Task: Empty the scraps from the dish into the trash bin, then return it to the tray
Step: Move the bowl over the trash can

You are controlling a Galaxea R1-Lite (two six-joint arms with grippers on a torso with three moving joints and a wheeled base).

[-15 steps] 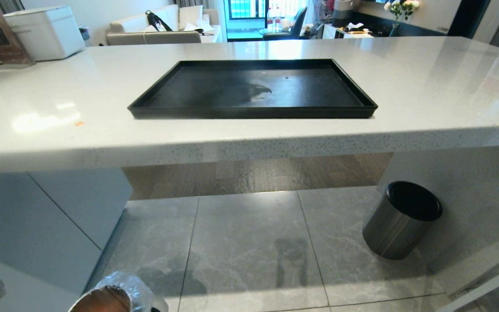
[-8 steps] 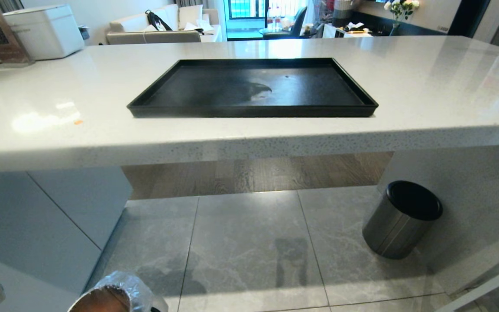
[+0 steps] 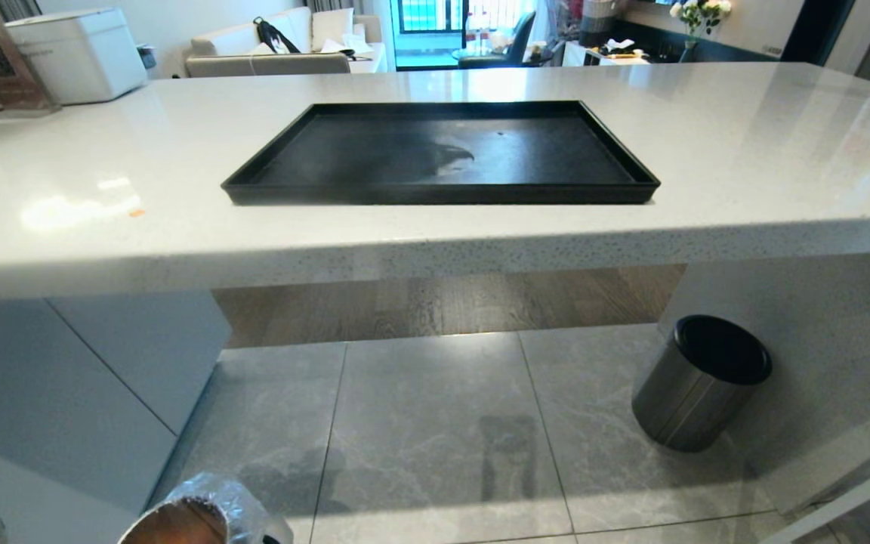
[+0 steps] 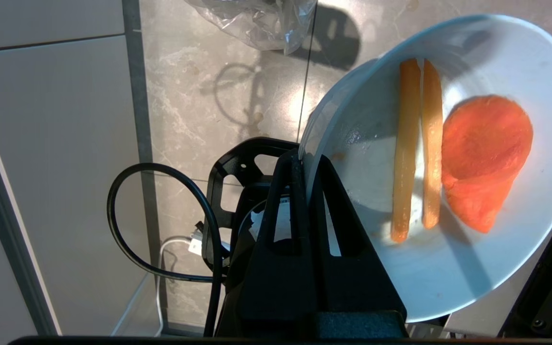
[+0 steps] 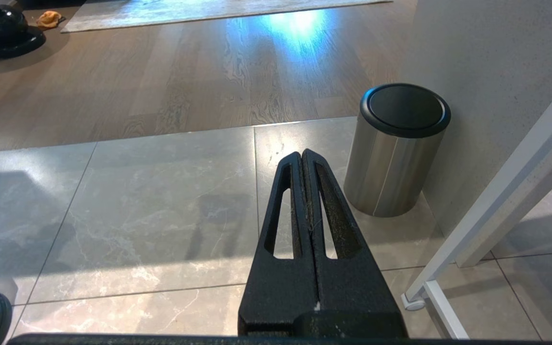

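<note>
Two tools | left tool (image 4: 304,163) clamped on dish (image 4: 448,268) rim, scraps (image 4: 415,148) inside | right tool (image 5: 302,155) together, idle.

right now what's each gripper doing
Left gripper: shut on the rim of the dish, scraps still inside.
Right gripper: shut, holding nothing, above the floor.

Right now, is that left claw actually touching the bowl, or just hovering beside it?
Touching. In the left wrist view the left gripper is shut on the rim of the pale bowl, one black finger on each side of its wall, with no gap.
</note>
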